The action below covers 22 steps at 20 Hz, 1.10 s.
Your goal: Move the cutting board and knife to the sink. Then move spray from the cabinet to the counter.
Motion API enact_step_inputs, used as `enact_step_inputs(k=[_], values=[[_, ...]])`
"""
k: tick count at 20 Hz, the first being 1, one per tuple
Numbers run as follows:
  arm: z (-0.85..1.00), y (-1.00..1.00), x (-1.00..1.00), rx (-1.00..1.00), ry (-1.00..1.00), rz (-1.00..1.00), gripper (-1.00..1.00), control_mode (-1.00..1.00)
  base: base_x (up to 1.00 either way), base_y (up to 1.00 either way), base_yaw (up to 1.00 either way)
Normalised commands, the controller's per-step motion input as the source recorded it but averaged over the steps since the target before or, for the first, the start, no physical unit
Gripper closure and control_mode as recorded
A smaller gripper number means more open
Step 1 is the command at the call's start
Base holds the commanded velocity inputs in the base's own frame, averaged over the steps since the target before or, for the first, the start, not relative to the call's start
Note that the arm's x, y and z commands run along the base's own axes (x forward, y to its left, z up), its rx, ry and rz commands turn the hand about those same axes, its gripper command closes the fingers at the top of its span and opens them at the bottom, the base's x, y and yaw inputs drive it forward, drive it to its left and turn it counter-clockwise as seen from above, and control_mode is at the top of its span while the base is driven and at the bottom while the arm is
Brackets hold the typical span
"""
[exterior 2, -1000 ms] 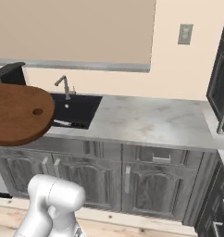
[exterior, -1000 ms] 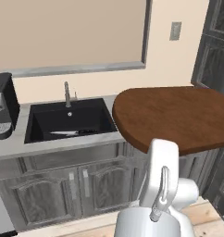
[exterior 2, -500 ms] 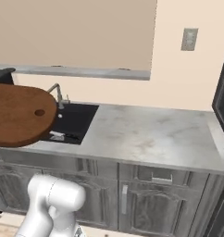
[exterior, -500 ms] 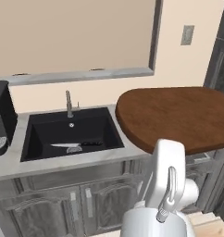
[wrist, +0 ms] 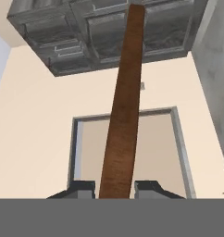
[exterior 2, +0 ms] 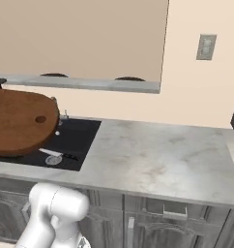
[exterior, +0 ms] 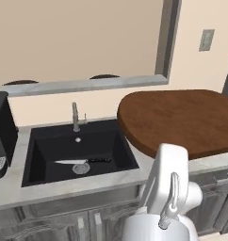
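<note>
Cutting board [exterior: 182, 120] is up in the air, held flat and level above the counter [exterior 2: 157, 160]. Left base view: it hangs over the counter's stretch just right of the sink [exterior: 78, 150], its rounded left end reaching over the sink's back right corner. Right base view: same board [exterior 2: 20, 121] covers the sink's left part [exterior 2: 75, 140], w/ the small hole near its right end. Hand view shows the board edge-on [wrist: 125, 102], a thin brown strip running straight up from btwn the two dark fingertips; gripper [wrist: 115, 190] is clamped on the board's near end, one finger tight on each face. Board runs away from the gripper along its pointing direction.

Counter: white-grey marble slab, grey wood-grain cupboard doors [exterior 2: 162, 227] below. Its right stretch in right base view is bare marble.

Sink: black basin set in the counter, steel tap [exterior: 76, 116] at its back edge, round drain [exterior: 81, 168] on the floor.

Knife [exterior: 83, 161] lies flat on the sink floor near the front, beside the drain, grey blade to the left, black handle to the right. Right base view: knife [exterior 2: 58, 155] sits just past the board's lower right edge. Knife is well below the board, not touching it.

Black coffee machine [exterior: 3, 134] stands at the counter's left end. Wall above has a framed window opening [exterior: 167, 42] and a grey outlet plate [exterior 2: 206, 47].
</note>
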Motion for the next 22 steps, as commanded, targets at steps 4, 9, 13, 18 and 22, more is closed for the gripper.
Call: enact_step_inputs(k=[4,9,13,18,22], values=[[0.00,0.00,0.00,0.00,0.00,0.00,1.00,1.00,0.90,0.28,0.00],[0.00,0.00,0.00,0.00,0.00,0.00,1.00,1.00,0.62,0.69,0.00],[0.00,0.00,0.00,0.00,0.00,0.00,1.00,1.00,0.53,0.63,0.00],[0.00,0.00,0.00,0.00,0.00,0.00,1.00,1.00,0.45,0.41,0.18],[0.00,0.00,0.00,0.00,0.00,0.00,1.00,1.00,0.33,0.08,0.34]])
